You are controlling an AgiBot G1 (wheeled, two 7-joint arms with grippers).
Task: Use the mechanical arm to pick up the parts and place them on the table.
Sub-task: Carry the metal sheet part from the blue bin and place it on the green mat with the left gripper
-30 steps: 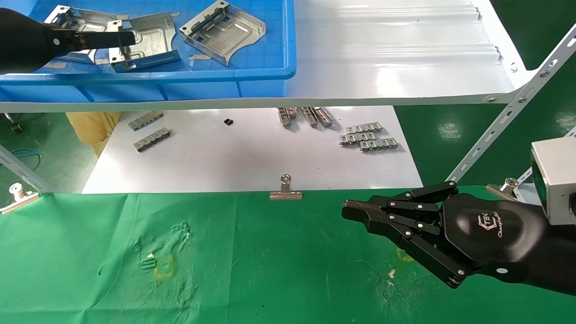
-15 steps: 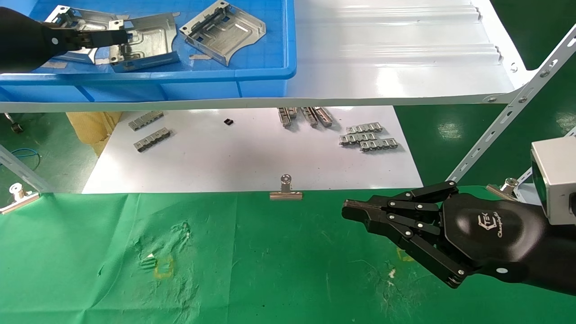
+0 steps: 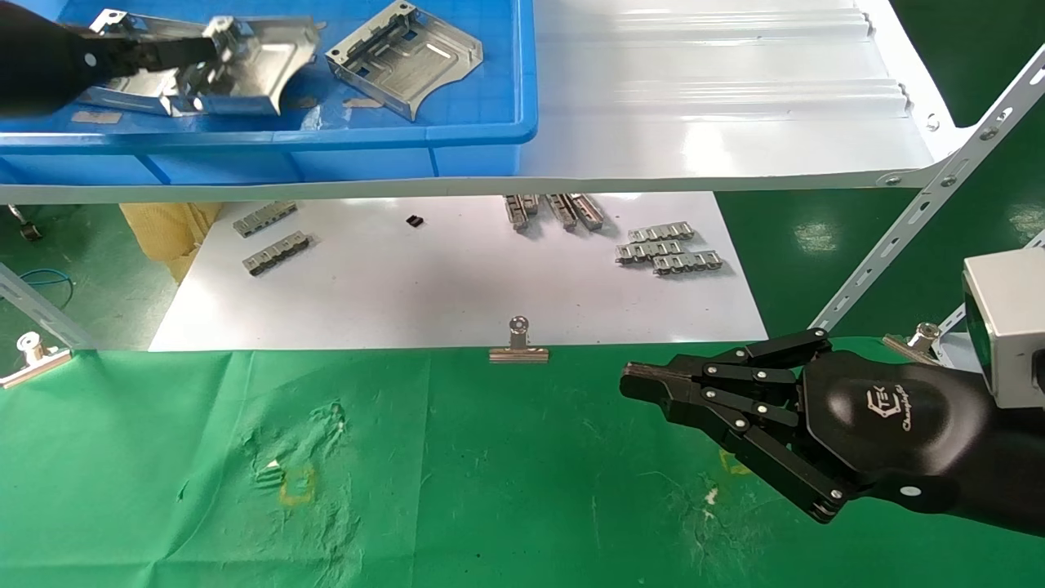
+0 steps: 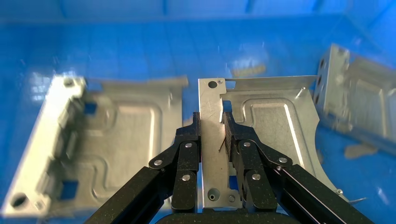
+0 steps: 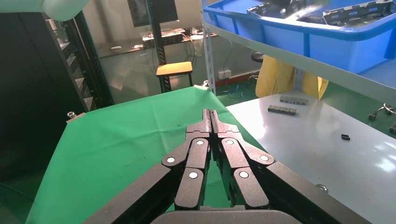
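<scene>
In the blue bin (image 3: pixel 326 135) on the shelf, my left gripper (image 3: pixel 208 51) (image 4: pixel 211 123) is shut on the folded edge of one of the parts (image 3: pixel 261 69) (image 4: pixel 275 126), a silver stamped plate that hangs tilted above the bin floor. A second plate (image 3: pixel 135 91) (image 4: pixel 121 140) lies just beside it, and a third (image 3: pixel 404 57) (image 4: pixel 359 107) lies further right in the bin. My right gripper (image 3: pixel 633 382) (image 5: pixel 210 113) is shut and empty, parked low over the right side of the green table (image 3: pixel 457 474) (image 5: pixel 121 135).
The bin stands on a glossy white shelf board (image 3: pixel 718 106). Below it, a white sheet (image 3: pixel 457 286) carries small ridged metal strips (image 3: pixel 669 249). A binder clip (image 3: pixel 518 347) pins the cloth's far edge. A slanted perforated strut (image 3: pixel 922 212) rises at the right.
My left gripper has closed on the plate's edge and raised it, tipping it up off the bin floor. The right arm has not moved.
</scene>
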